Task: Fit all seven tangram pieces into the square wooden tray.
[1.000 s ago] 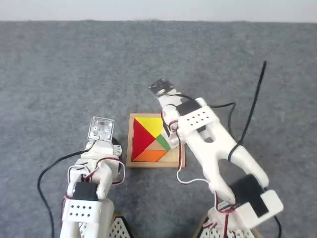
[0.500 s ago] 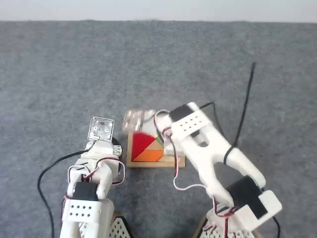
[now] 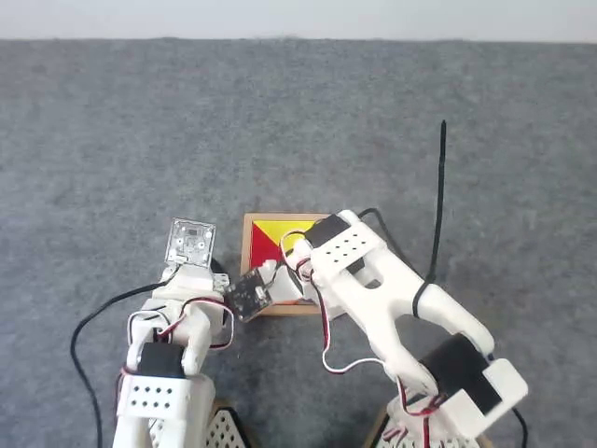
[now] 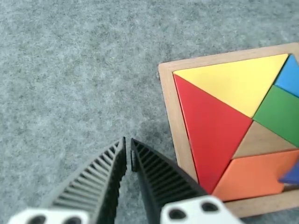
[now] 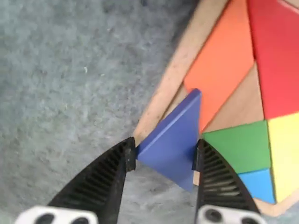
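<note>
The square wooden tray [image 4: 166, 102] holds a yellow triangle [image 4: 233, 84], a red triangle [image 4: 210, 126], a green piece [image 4: 280, 114], a light blue piece [image 4: 289, 77] and an orange piece [image 4: 252, 175]. A bare wooden triangle [image 4: 261, 140] shows between them. My right gripper [image 5: 163, 151] is shut on a dark blue triangle [image 5: 173, 140], held tilted over the tray's rim [image 5: 173, 70] next to the orange piece [image 5: 224, 56]. My left gripper [image 4: 127, 142] is shut on nothing, above the carpet beside the tray. In the high view the right arm [image 3: 350, 247] covers much of the tray [image 3: 247, 224].
Grey carpet [image 3: 140, 131] lies all round the tray. The left arm [image 3: 177, 317] stands close to the tray's left side, and the right arm's wrist camera [image 3: 247, 294] hangs between the two. A black cable [image 3: 438, 205] rises behind the right arm.
The right arm has swung its wrist from the tray's far side across the tray to its near left edge. The left arm has kept still.
</note>
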